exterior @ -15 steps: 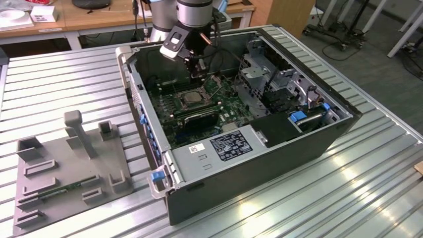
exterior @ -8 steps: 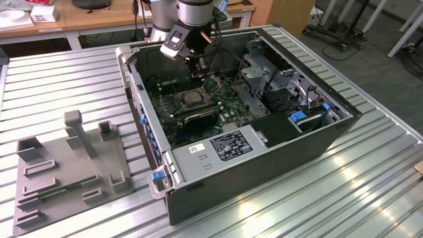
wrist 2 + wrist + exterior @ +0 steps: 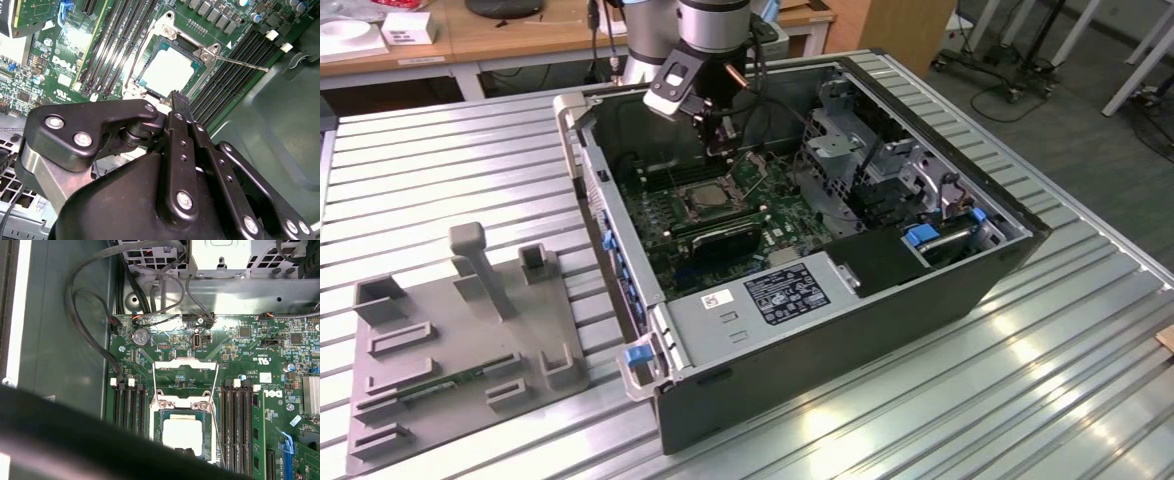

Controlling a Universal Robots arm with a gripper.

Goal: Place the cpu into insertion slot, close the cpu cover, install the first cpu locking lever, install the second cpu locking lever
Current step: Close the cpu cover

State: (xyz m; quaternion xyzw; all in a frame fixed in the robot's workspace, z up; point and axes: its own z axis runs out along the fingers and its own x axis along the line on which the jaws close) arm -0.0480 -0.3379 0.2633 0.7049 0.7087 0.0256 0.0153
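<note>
Grey ribbed tabletop carries the open computer case in the exterior view. The tool hangs at about twelve o'clock from the chip. In the second wrist view the tool looks clenched and empty, its tip just beside the seated chip. In the first wrist view the cover stands open and a lever looks free, so closing the cover and both levers remain.
</note>
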